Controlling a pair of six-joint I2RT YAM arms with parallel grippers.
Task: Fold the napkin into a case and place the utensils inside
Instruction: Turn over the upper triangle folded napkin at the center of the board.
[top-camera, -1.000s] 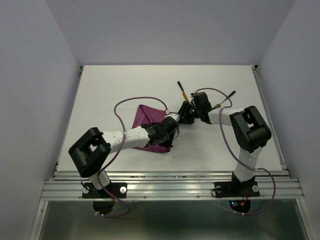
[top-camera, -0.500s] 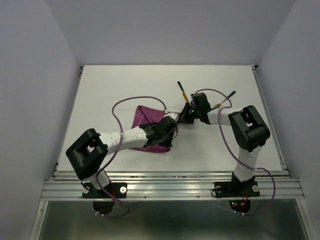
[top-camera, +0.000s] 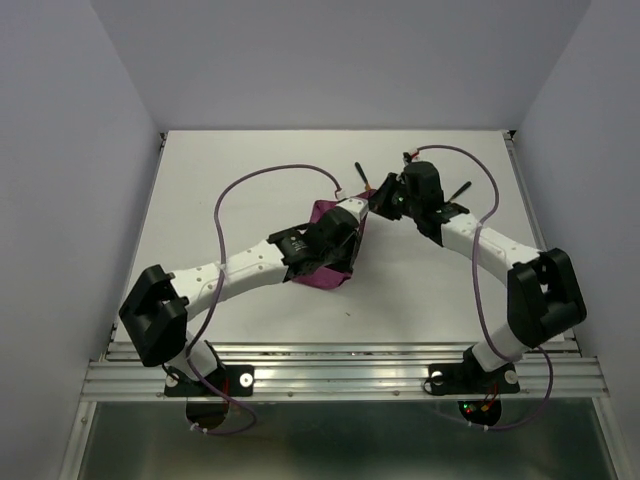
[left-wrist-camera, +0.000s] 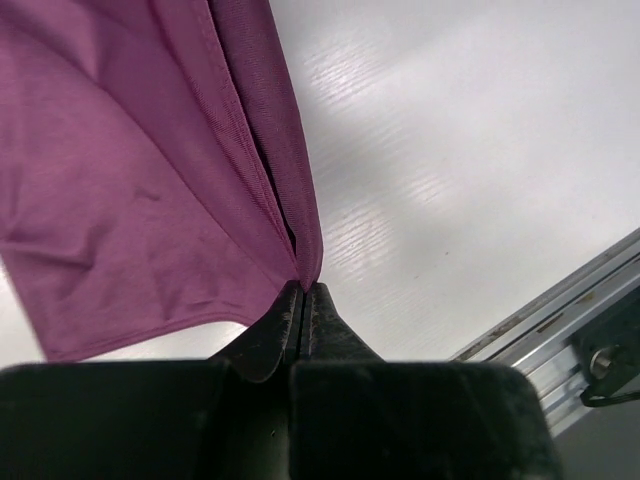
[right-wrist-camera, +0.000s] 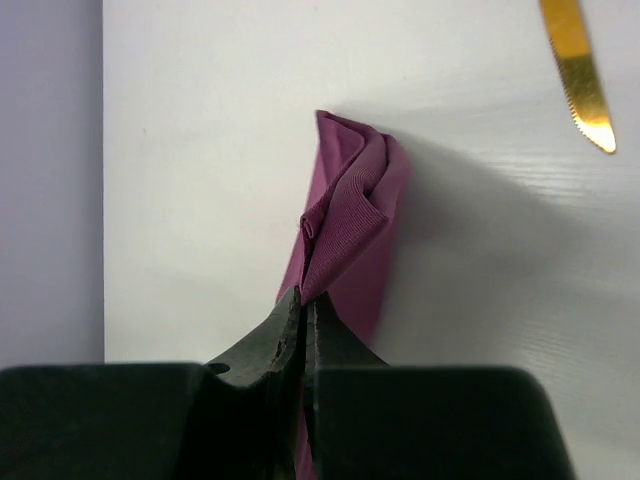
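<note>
Your left gripper (left-wrist-camera: 303, 289) and right gripper (right-wrist-camera: 303, 299) each clench 1 napkin (left-wrist-camera: 130, 180) edge, likely to lift it for folding. The knife (right-wrist-camera: 578, 70) lies near the napkin.

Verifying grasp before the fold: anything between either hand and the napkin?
Nothing visible. The left hand is shut on an edge of the napkin, the right hand on a bunched fold. The knife lies apart on the table.

napkin (top-camera: 330, 276) on tbl (top-camera: 250, 170) ctr, utensils (top-camera: 362, 177) behind it, to R
</note>
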